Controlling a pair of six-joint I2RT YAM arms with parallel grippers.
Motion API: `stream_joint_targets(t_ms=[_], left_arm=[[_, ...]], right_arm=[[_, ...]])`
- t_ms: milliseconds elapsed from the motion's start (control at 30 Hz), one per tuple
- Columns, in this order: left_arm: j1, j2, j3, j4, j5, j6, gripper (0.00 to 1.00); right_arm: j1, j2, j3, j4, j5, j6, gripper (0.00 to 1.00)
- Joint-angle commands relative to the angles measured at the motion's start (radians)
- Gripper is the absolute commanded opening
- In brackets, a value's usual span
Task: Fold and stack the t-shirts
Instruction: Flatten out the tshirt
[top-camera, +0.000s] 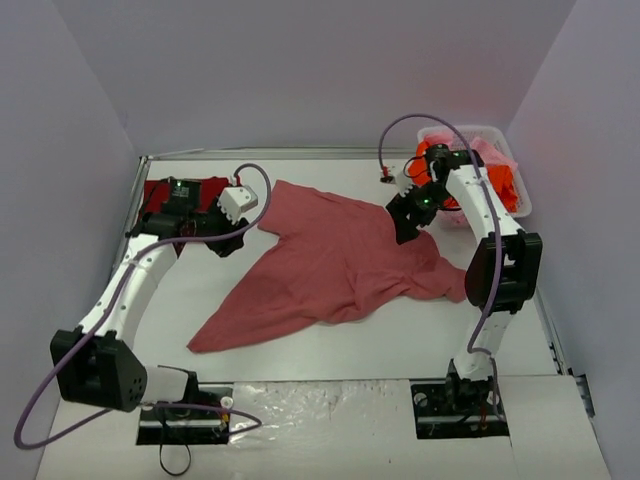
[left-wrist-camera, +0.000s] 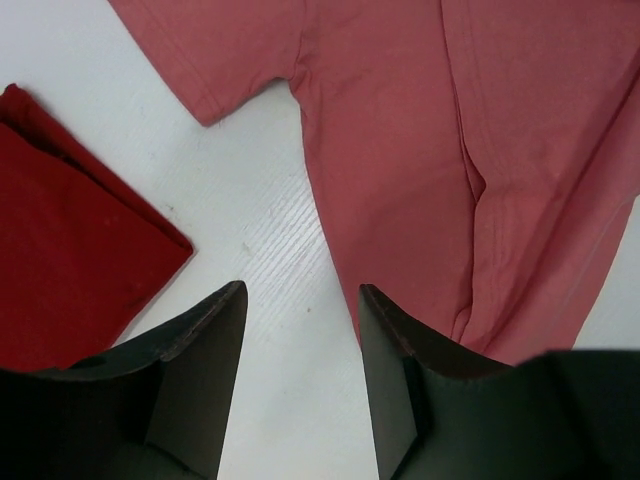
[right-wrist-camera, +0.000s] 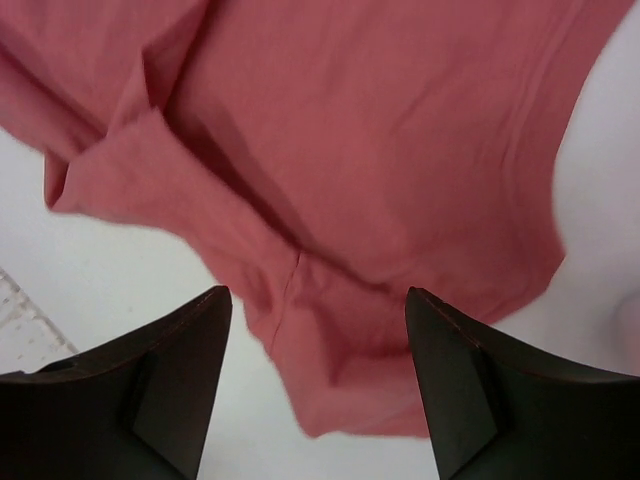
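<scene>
A muted rose-red t-shirt (top-camera: 330, 265) lies spread and creased across the middle of the table. In the left wrist view its sleeve and body (left-wrist-camera: 400, 150) fill the right side. A dark crimson t-shirt (top-camera: 175, 192) lies folded at the back left, and shows again at the left of the left wrist view (left-wrist-camera: 70, 230). My left gripper (top-camera: 240, 222) (left-wrist-camera: 300, 290) is open over bare table between the two shirts. My right gripper (top-camera: 405, 225) (right-wrist-camera: 317, 292) hangs open above the rose shirt's right edge (right-wrist-camera: 380, 150), holding nothing.
A white lattice basket (top-camera: 512, 150) stands at the back right, with a bright orange shirt (top-camera: 505, 185) and a light pink one (top-camera: 487, 150) inside. Grey walls close in the table (top-camera: 400, 345) on three sides. The arm bases sit at the near edge.
</scene>
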Motion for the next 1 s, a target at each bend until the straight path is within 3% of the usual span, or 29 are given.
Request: stream_joint_targets(t_ms=[0,200,300,733,967], left_arm=[[-0.008,-0.091,-0.006,0.017,-0.047,-0.057,0.47],[-0.004,-0.223,-0.033,-0.049,-0.142,-0.062,0.48],[0.002,-0.264,-0.049,-0.089,-0.192,-0.053,0.48],[0.016,-0.389,-0.148,-0.126,-0.221,-0.087,0.50],[0.044,-0.413,-0.200,-0.108,-0.189,-0.107,0.51]], right_arm=[[0.082,0.129,0.195,-0.067,0.031,0.009,0.66],[0.111,0.516,0.663,-0.188,-0.005,0.018,0.68],[0.137,0.630,0.774,-0.180,0.027,0.027,0.69],[0.191,0.601,0.753,0.026,0.067,0.110,0.72],[0.248,0.598,0.765,0.236,0.132,0.226,0.76]])
